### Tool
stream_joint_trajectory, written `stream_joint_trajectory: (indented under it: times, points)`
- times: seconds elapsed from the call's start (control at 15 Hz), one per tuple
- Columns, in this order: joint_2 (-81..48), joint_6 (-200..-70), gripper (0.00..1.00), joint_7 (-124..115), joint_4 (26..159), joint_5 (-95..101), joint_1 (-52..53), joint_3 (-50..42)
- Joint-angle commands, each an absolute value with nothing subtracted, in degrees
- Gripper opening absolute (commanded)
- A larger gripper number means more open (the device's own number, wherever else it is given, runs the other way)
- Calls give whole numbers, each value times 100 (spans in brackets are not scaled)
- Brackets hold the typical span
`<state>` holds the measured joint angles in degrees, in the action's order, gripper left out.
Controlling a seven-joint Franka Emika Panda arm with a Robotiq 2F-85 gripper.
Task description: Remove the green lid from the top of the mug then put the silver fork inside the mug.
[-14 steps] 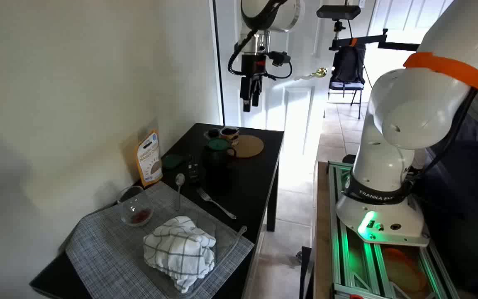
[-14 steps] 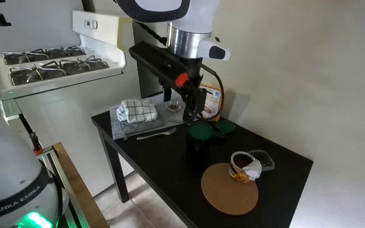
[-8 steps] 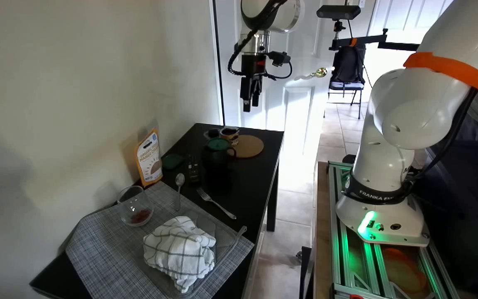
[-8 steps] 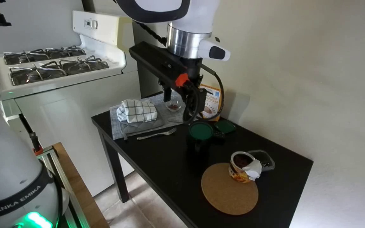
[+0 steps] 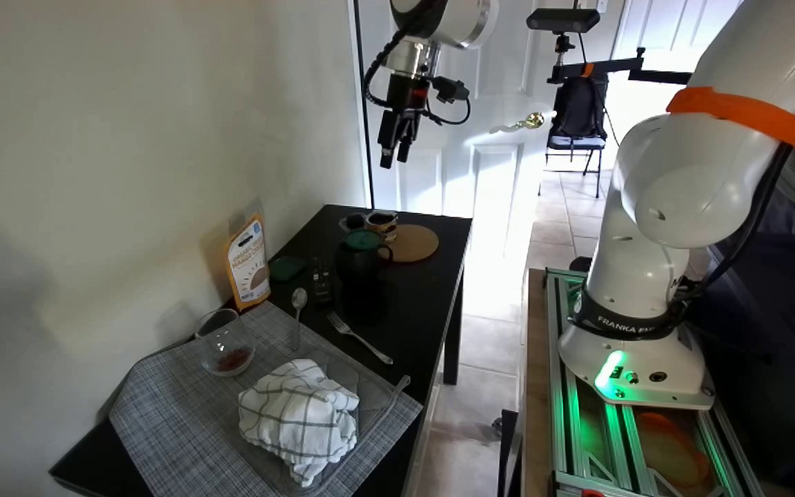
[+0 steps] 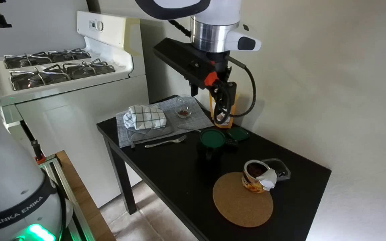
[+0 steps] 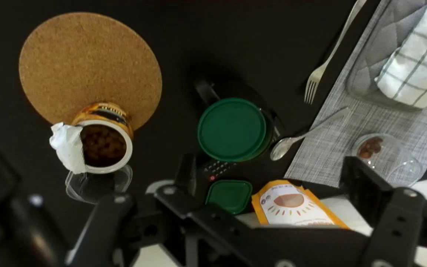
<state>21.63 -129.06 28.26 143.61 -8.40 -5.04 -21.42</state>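
Note:
The round green lid (image 5: 363, 239) lies on top of the dark mug (image 5: 358, 268) in both exterior views, and the lid also shows from above in the wrist view (image 7: 232, 129). The mug's handle shows beside it there. The silver fork (image 6: 166, 143) lies flat on the black table, beside the grey mat; it also shows in the wrist view (image 7: 328, 61). My gripper (image 5: 395, 159) is in the air well above the table, slightly tilted. In the wrist view my gripper (image 7: 269, 163) has its jaws wide apart with nothing between them.
A square green lid (image 7: 229, 196), a remote (image 7: 217, 168), a spoon (image 7: 284, 147) and an orange pouch (image 7: 295, 204) lie or stand near the mug. A cork disc (image 6: 243, 207) bears an opened tub (image 6: 251, 180). A checked towel (image 5: 301, 414) and clear glass (image 5: 226, 348) sit on the mat.
My gripper has risen a little, tilted, and moved toward the wall, left in one exterior view and right in the other. The lid, mug and fork have not moved.

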Motion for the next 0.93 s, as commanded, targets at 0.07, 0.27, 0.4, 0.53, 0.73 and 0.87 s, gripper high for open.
stream_joint_trajectory:
  times: [0.07,0.27,0.4,0.53,0.73,0.87]
  points:
    - [975,-13221,100,3328,13718,-1794,-367,-2335]
    - [225,-13090,100,3608,13378,-2431,-527,-2246]
    - [-227,-13006,100,3735,13144,-2752,-732,-2114]
    - [-648,-12960,100,3773,12904,-2966,-957,-1951]
    - [-1158,-12927,97,3685,12598,-3055,-1291,-1673]
    - [-1373,-12920,90,3647,12473,-3024,-1475,-1485]
